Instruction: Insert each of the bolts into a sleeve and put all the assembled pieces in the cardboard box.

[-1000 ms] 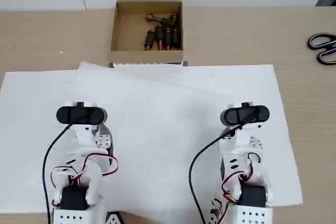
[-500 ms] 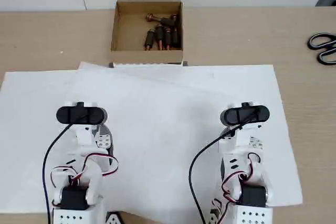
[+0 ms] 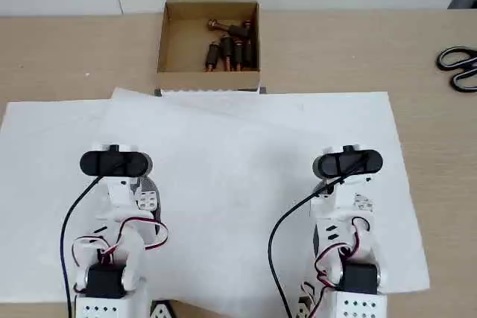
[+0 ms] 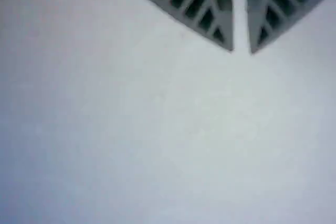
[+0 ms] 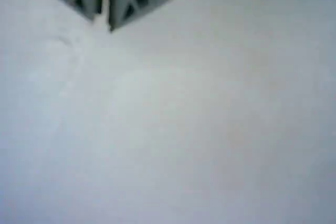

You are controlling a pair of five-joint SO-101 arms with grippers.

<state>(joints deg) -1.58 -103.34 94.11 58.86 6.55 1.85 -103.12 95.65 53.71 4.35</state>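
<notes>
The assembled pieces (image 3: 231, 46) lie heaped in the cardboard box (image 3: 209, 80), crowded toward one of its side walls. No loose bolt or sleeve is visible on the white paper sheet (image 3: 246, 154) in front of the box, so the task looks finished.

The left claw (image 4: 240, 50) is closed on nothing, its tips nearly meeting just over the paper. The right claw (image 5: 105, 23) is likewise closed and empty, and both sit well back from the box.

The risks from here are small. A claw tip dragging on the paper, whose edge reaches the box's front wall, could tug the sheet and nudge the box (it looks light). One piece leans across the others near the box's far wall, and a jolt might shift it. Scissors (image 3: 458, 68) lie well off to the box's side on the worktop (image 3: 74, 50).
</notes>
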